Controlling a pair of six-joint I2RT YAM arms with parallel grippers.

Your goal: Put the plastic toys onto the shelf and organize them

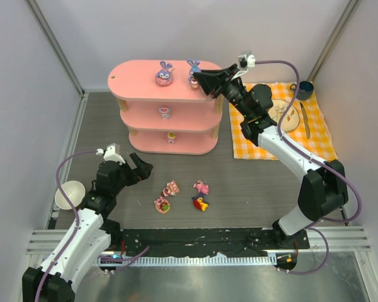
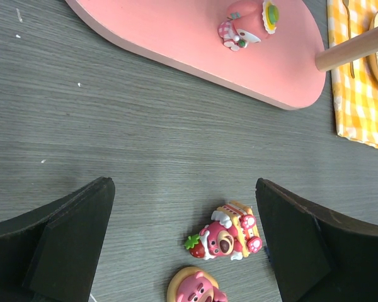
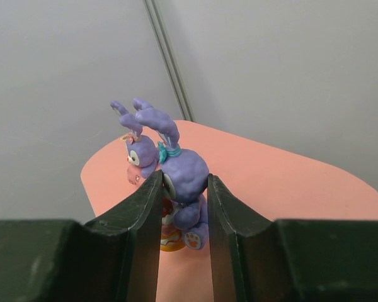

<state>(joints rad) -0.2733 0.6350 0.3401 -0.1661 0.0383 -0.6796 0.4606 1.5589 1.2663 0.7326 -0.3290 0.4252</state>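
While right jaws clamp bunny [image 3: 184,179] upright at shelf [image 1: 135,78] top tier near second bunny [image 1: 164,74], we judge placement mid-step, pairing matching figures. Left jaws wide apart above toys [image 2: 225,236] on counter [image 2: 145,138], ready for next pick.

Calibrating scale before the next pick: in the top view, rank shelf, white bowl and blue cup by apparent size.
1. shelf
2. white bowl
3. blue cup, though it sits farther from the camera, so its gap to the bowl is unsure.

Bottom edge cutting off round pink toy [image 2: 195,290], rear bunny [image 3: 137,155] half hidden behind front bunny [image 3: 186,176]
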